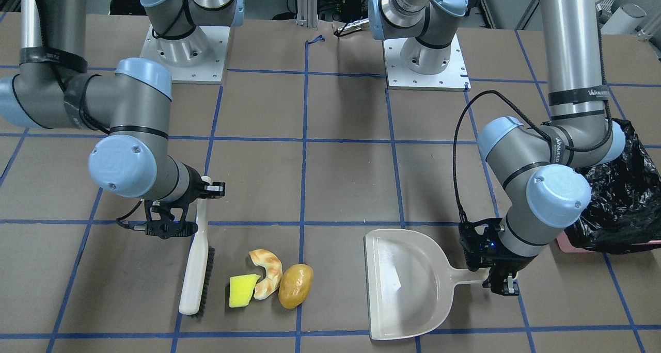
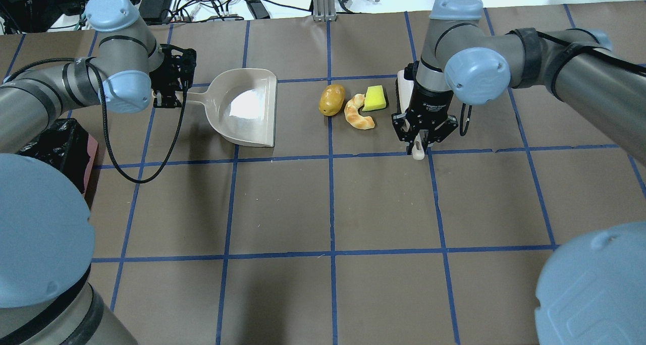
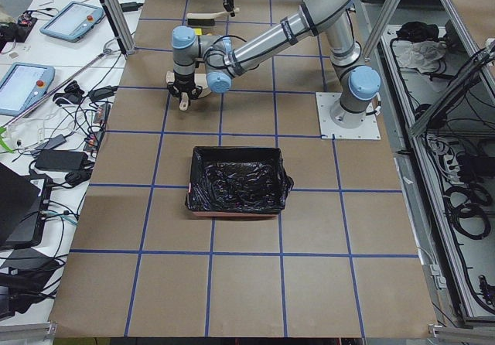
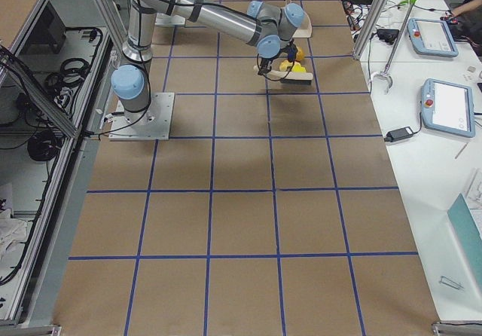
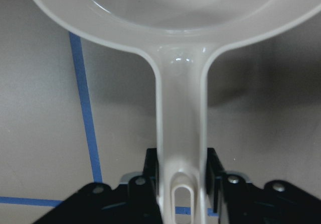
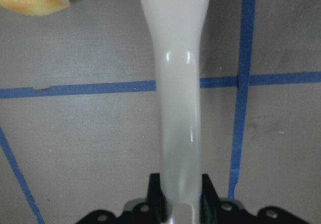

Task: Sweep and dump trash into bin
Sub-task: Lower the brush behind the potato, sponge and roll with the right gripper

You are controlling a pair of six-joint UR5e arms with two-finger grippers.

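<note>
- The left jaws clamp the handle of the off-white dustpan (image 1: 408, 286), which lies flat on the desk (image 2: 323, 209).
- The right jaws grip the brush (image 1: 196, 270) by its handle, with the bristles facing the trash.
- The sponge piece (image 1: 242, 290), croissant (image 1: 268, 278) and potato lump (image 1: 296, 286) lie clustered between brush and dustpan.
- The black-lined bin (image 3: 232, 206) stands beyond the dustpan, beside the left arm.
</note>
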